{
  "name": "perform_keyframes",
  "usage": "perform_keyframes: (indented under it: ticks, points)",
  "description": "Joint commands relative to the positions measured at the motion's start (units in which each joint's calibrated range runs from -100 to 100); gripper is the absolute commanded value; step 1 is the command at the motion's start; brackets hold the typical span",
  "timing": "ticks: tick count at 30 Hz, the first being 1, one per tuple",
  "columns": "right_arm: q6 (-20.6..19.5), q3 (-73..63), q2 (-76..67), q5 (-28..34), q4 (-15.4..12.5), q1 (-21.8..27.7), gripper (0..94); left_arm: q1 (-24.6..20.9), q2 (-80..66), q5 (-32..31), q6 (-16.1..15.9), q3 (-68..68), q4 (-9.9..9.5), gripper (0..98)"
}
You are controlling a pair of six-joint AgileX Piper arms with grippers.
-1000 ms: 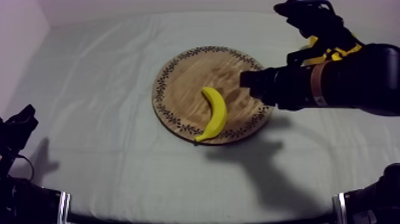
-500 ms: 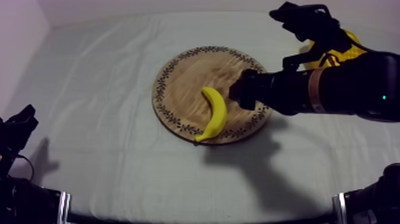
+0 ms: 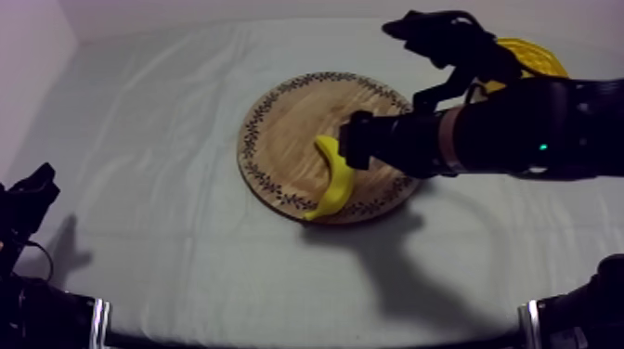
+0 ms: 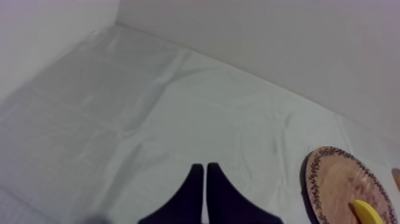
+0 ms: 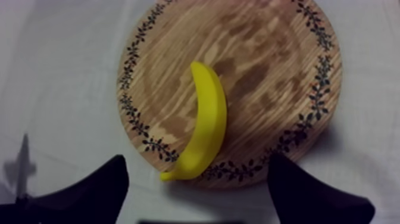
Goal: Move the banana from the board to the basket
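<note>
Hovering over banana [image 5: 205, 119], right end effector [image 5: 197, 165] spread

Yellow banana [image 5: 208, 119] ahead of black fingers [image 5: 102, 189]; brown wood-grain board [image 5: 268, 59], dark leafy rim; yellow basket [image 3: 539, 58]; grey-white cloth [image 3: 167, 139].

Wrinkled grey-white cloth [image 3: 167, 241], soft shadows; plain pale walls [image 4: 268, 36] meeting at corner.

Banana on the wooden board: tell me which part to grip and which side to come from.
Grip the banana at its thick middle, coming straight down from above and closing across its width. It lies flat on the board, curved, with tapering ends that would likely slip. The open right tool hangs over it.
</note>
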Motion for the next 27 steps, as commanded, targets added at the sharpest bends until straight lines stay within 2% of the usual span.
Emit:
perform_keyframes:
  ticks: [1,6,9,11,20,24,27]
  points:
    - [-3.32,-1.24,4.26,1.75,1.97,-0.96,86.4,-0.01,0.03,0.03,0.01,0.04,0.0,0.1]
    - [-6.32,-5.05,13.23,4.67,4.38,-2.9,86.2,-0.01,0.03,0.03,0.01,0.04,0.0,0.1]
    - [-6.21,-8.49,18.95,5.76,4.01,-3.49,86.2,-0.01,0.03,0.03,0.01,0.04,0.0,0.1]
    - [-4.47,-11.68,22.44,6.28,2.32,-3.27,86.2,-0.01,0.03,0.03,0.01,0.04,0.0,0.1]
    - [8.17,-25.41,34.01,6.89,-8.7,-0.03,85.3,-0.01,0.03,0.03,0.01,0.04,0.0,0.1]
    - [10.91,-28.52,36.68,8.36,-10.95,0.35,84.1,-0.01,0.03,0.03,0.01,0.04,0.0,0.1]
    - [12.35,-29.91,37.85,9.09,-12.16,0.65,78.8,-0.01,0.03,0.03,0.01,0.04,0.0,0.1]
